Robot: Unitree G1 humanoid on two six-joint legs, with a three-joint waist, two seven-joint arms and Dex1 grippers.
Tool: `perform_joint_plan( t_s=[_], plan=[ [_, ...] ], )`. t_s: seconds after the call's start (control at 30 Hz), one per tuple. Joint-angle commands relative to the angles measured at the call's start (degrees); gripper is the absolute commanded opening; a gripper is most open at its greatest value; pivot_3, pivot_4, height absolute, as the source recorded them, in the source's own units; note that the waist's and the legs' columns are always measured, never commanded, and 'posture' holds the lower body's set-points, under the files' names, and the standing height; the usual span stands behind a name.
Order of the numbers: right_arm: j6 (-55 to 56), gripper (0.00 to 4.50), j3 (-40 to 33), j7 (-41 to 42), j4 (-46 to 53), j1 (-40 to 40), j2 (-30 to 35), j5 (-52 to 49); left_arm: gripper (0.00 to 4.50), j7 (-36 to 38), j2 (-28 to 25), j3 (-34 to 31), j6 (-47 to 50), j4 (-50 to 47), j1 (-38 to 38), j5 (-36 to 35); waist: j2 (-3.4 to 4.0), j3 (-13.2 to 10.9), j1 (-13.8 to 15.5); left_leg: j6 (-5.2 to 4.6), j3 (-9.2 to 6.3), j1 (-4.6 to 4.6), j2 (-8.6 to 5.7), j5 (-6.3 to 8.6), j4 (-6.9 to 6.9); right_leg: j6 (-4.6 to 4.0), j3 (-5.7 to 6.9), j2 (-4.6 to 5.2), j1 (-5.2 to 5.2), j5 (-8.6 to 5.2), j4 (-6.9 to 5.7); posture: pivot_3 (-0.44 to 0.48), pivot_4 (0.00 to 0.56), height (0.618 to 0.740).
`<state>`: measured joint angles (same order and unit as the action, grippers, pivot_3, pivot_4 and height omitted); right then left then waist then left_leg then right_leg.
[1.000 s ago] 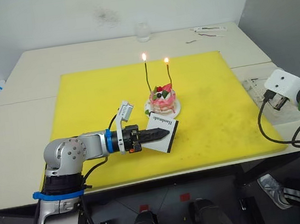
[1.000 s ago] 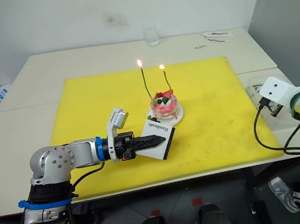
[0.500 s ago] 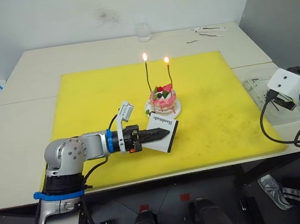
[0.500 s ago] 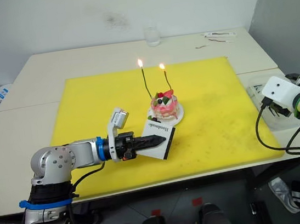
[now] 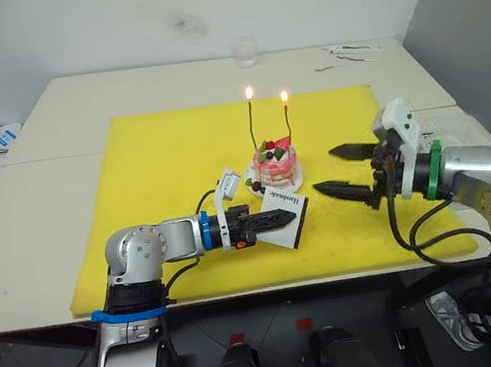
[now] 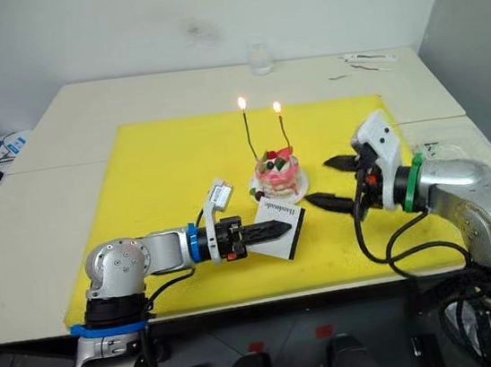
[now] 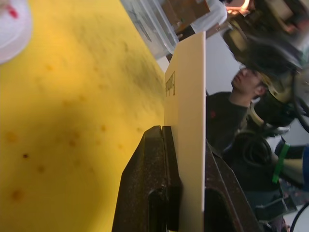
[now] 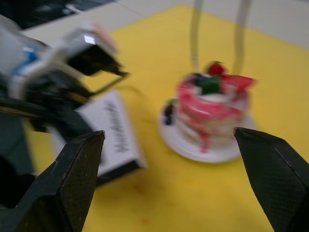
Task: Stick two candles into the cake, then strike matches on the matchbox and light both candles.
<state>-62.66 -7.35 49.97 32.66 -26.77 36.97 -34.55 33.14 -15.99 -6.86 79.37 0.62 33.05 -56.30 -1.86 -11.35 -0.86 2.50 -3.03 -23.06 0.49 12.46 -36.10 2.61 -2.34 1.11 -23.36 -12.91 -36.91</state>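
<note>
Swung in from the bench's right edge, the right tool now hangs spread wide beside the pink-and-white layered cake with its two lit wire-thin candles, bare yellow mat around; the left tool stays clenched on the flat white "Handmade" matchbox before the cake.
</note>
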Motion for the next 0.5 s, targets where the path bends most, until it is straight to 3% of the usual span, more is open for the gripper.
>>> perform_joint_plan(
  t_s=[0.03,0.17,0.5],
  plan=[
    [4.4,4.47,1.6,2.1,3.3,3.7,3.1,-0.8,0.48,-2.7,1.8,-0.9,-1.9,0.5,0.2,1.3,0.0,0.0,-0.1,0.0,0.04,0.01,-0.01,0.0,0.0,0.01,-0.03,0.01,0.0,0.0,0.03,0.0,0.15,0.74],
    [8.6,4.47,4.2,1.6,3.2,6.7,3.8,-0.1,0.48,-7.1,5.1,-0.7,-3.2,1.9,-1.4,3.8,0.01,0.0,-0.5,0.0,0.1,0.13,0.04,0.0,0.01,-0.02,-0.05,-0.04,0.03,-0.01,-0.05,0.0,0.15,0.74],
    [13.5,4.47,6.2,-1.6,-0.3,6.5,4.8,2.6,0.48,-18.1,9.5,-8.2,-1.3,2.5,-3.4,4.0,0.01,0.0,-1.0,0.0,0.1,0.13,0.07,0.0,0.01,0.01,-0.07,-0.08,0.02,0.01,-0.07,0.0,0.15,0.74]
  ],
)
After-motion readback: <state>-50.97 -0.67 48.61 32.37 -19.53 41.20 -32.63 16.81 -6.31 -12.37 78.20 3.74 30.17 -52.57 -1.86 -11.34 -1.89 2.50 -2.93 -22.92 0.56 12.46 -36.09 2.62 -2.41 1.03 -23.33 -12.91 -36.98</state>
